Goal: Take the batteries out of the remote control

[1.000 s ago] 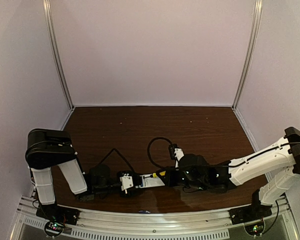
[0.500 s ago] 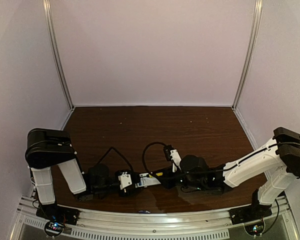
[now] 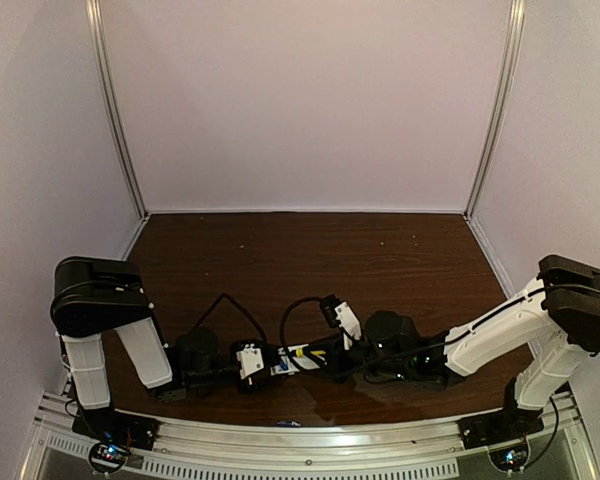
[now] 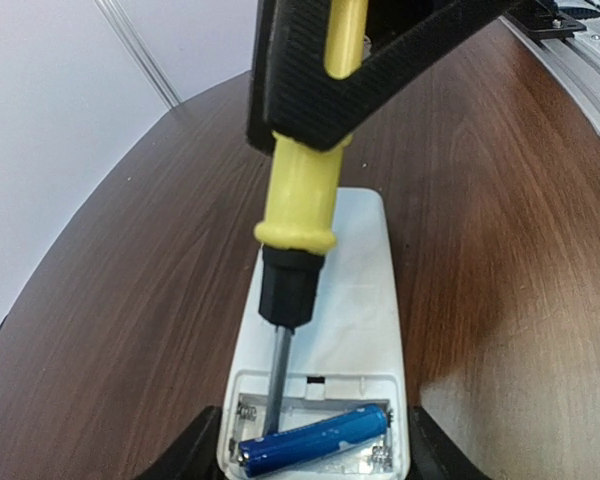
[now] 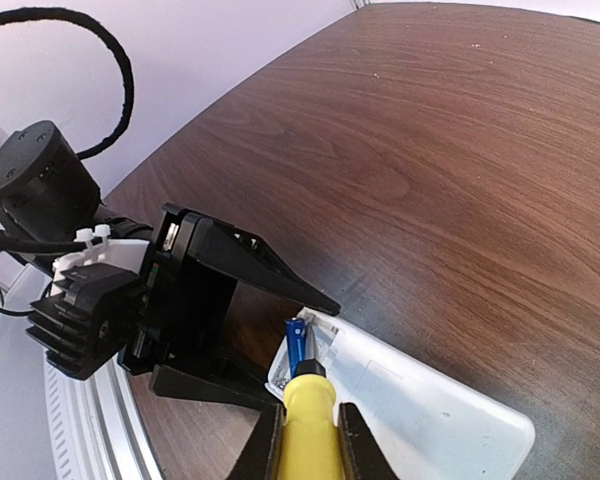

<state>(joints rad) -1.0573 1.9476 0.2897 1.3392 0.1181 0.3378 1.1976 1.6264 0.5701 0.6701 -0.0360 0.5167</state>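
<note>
The white remote control (image 4: 352, 300) lies flat on the table, and my left gripper (image 4: 315, 458) is shut on its near end, one black finger on each side. Its battery compartment is uncovered. One blue battery (image 4: 315, 438) lies tilted in it; I see no other battery. My right gripper (image 5: 308, 440) is shut on the yellow handle of a screwdriver (image 4: 300, 190). The screwdriver's shaft (image 4: 278, 375) reaches into the compartment right behind the battery (image 5: 296, 345). In the top view both grippers meet over the remote (image 3: 298, 362) near the table's front edge.
The brown table (image 3: 310, 260) is walled by white panels at the back and sides. A metal rail (image 3: 310, 440) runs along the front edge, and a small bluish thing (image 3: 289, 423) lies just before it. Black cables (image 3: 295, 310) loop above both wrists.
My right arm has moved left, carrying the screwdriver along the remote to the open compartment. The left arm and the remote have stayed put.
</note>
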